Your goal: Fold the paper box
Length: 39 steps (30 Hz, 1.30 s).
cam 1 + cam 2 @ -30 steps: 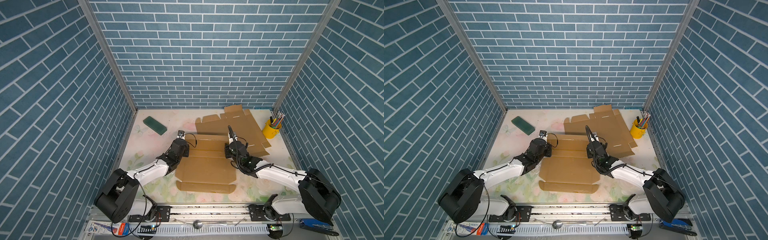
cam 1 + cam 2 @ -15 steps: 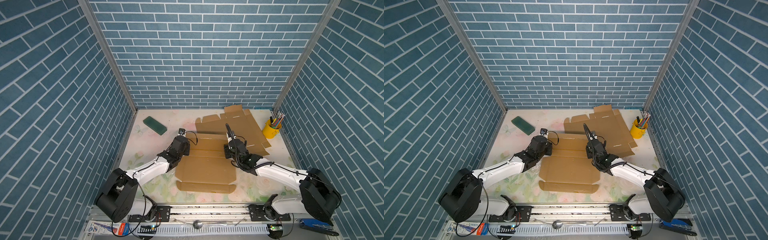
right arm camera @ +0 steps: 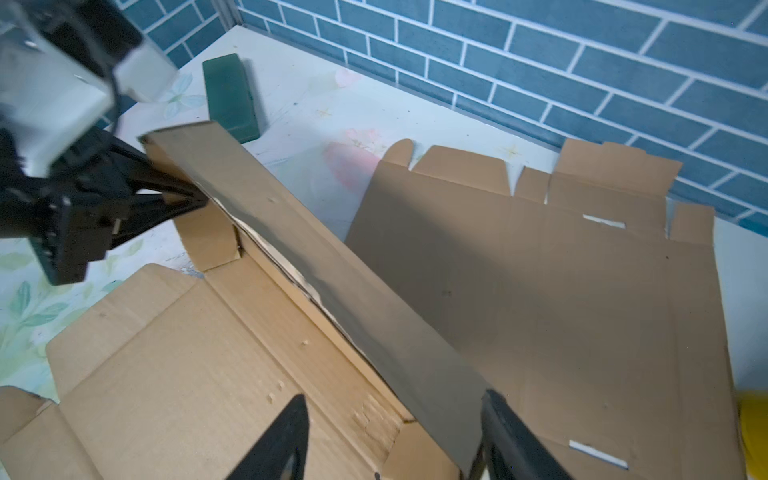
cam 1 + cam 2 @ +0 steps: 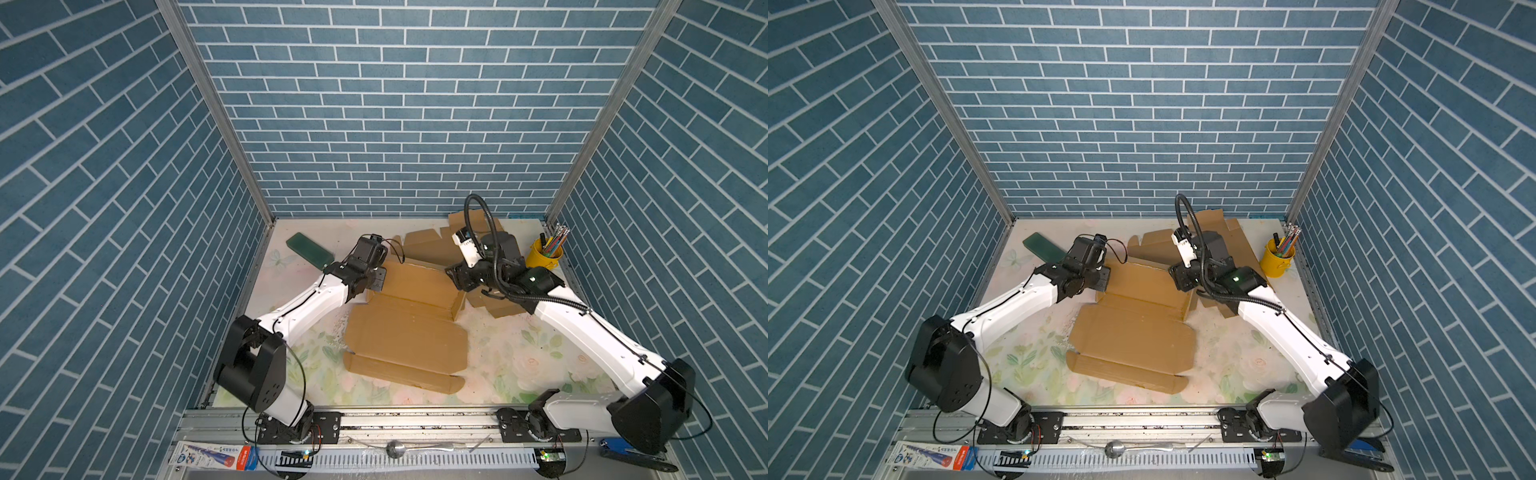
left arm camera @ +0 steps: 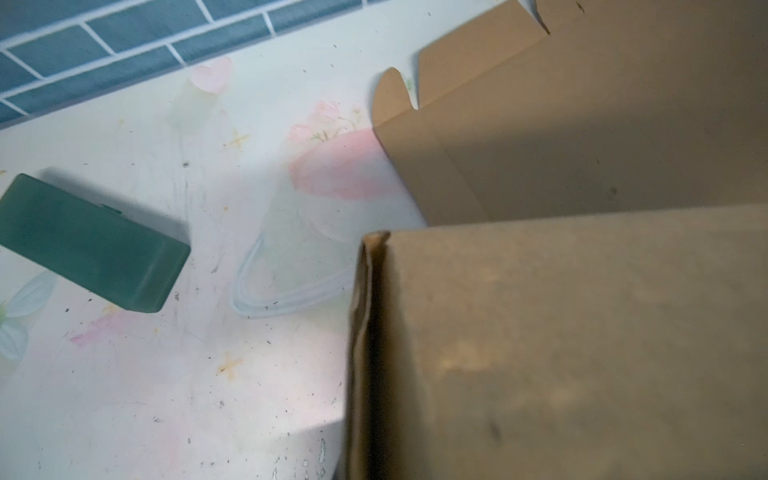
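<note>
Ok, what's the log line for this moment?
paper box: mostly flat, rear flap raised | left jaws: shut on rear flap's end | right jaws: open, above its other end | fold: unfinished

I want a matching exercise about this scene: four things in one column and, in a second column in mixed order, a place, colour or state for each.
Things:
1. case
2. cup
3. left gripper
4. right gripper

Descriptions:
a. open, above a raised wall of the box
b. yellow, at far right
c. shut on the end of that wall
d. green, lying flat at back left

Pairs: 1-d, 2-b, 3-c, 4-a
</note>
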### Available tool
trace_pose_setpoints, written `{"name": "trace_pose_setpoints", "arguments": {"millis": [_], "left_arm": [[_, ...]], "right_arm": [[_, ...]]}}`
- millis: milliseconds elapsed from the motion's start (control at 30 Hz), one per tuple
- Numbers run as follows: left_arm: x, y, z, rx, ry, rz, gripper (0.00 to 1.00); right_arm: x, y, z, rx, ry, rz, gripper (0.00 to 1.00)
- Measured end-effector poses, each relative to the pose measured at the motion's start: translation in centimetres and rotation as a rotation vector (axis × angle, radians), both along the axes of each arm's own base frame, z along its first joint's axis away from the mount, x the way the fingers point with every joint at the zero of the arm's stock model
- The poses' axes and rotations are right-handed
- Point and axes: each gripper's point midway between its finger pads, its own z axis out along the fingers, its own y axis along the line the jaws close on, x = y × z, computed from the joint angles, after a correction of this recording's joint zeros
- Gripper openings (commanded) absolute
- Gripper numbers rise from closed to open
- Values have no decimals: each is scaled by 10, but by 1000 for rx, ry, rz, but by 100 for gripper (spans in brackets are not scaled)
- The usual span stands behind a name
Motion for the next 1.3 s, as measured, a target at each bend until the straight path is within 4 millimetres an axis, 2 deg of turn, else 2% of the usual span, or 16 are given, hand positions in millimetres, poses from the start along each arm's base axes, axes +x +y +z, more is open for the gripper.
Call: {"name": "trace_pose_setpoints", "arguments": {"millis": [67, 233, 467, 633, 767, 933, 1033, 1300], "left_arm": [[-1, -3, -5, 19, 42, -25, 6], [-3, -7, -13, 43, 122, -66, 8], [-7, -11, -12, 52, 160, -109, 8], [-10, -11, -16, 53, 183, -120, 9], [-8, -14, -21, 52, 202, -125, 12], [-6, -18, -22, 45, 210, -142, 19], [-3, -20, -16, 38, 198, -151, 26], [-3, -24, -4, 18, 201, -178, 46]], "right_arm": [[5, 12, -5, -15, 26, 44, 66], [15, 41, -31, -42, 108, 135, 64], [19, 62, -65, -52, 198, 199, 60], [24, 68, -80, -53, 219, 209, 52], [28, 72, -91, -68, 219, 220, 39], [37, 75, -96, -71, 190, 215, 24], [40, 76, -100, -68, 174, 211, 18], [42, 70, -126, -67, 196, 190, 12]]}}
